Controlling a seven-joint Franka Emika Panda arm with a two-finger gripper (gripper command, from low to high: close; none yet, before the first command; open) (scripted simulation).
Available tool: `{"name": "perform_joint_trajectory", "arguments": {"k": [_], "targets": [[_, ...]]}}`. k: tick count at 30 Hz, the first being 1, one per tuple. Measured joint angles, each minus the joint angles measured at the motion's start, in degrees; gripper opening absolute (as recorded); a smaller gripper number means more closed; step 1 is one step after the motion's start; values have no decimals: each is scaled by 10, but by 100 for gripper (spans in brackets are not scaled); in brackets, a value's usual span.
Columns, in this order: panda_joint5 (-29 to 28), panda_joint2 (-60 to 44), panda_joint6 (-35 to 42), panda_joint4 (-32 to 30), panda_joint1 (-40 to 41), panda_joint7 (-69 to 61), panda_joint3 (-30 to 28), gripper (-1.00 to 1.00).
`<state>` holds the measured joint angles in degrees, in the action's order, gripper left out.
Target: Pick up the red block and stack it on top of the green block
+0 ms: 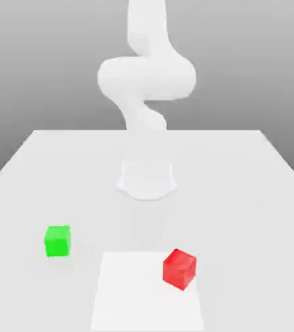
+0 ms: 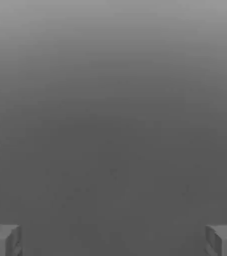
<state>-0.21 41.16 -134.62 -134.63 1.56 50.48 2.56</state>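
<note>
The red block (image 1: 179, 268) rests on the white table (image 1: 240, 194) near the front, towards the exterior view's right, turned a little on its base. Off towards the exterior view's left and slightly farther back sits the green block (image 1: 57, 240). The two cubes are well apart. My gripper (image 2: 113, 242) is open in the hand view: its grey fingertips (image 2: 3, 241) stand wide apart with nothing between them, against plain grey background. The white arm (image 1: 146, 78) rises from its base at the middle of the table, behind both blocks.
The arm's round base (image 1: 146, 179) stands mid-table behind the blocks. A paler rectangular patch (image 1: 130, 298) lies on the table at the front, and the red block stands on its right part. The table's edges run along both sides.
</note>
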Motion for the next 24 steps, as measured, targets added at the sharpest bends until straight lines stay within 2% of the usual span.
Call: {"name": "perform_joint_trajectory", "arguments": {"k": [13, 20, 24], "targets": [[-23, -282, -166, -162, 61, 281, 117, 0], [-15, -423, -255, -236, 44, 399, 131, 0], [-72, -498, -316, -230, 29, 450, 101, 0]]}}
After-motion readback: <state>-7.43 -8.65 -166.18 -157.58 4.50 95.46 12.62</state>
